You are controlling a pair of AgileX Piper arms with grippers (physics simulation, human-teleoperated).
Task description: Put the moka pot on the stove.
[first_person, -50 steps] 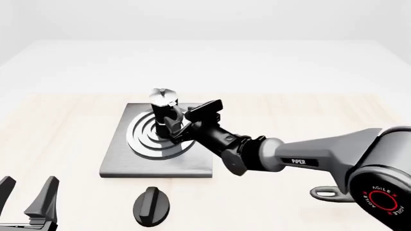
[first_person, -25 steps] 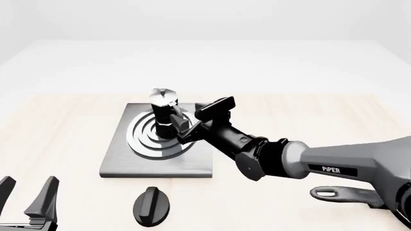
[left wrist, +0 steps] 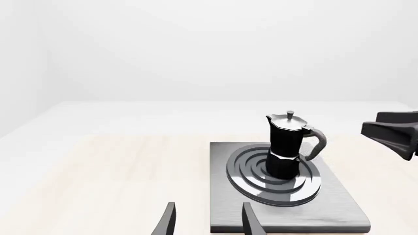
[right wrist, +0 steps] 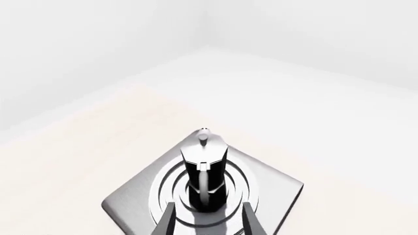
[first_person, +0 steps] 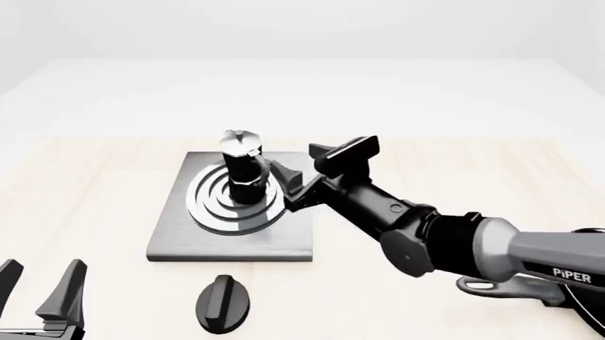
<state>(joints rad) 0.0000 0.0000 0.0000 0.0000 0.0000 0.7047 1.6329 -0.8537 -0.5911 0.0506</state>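
Pot (first_person: 242, 167) upright on stove (first_person: 232, 237) burner; right gripper (first_person: 289, 185) fingers apart beside pot, off it; left gripper (first_person: 42, 283) fingers apart.

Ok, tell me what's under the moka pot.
The moka pot stands upright on the stove's silver ring burner. The rings show around its base; the burner's centre is covered.

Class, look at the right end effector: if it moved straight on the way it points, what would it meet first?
Most likely the coffee pot's handle, which lies between the open fingertips of the right end effector; the pot stands on the stove.
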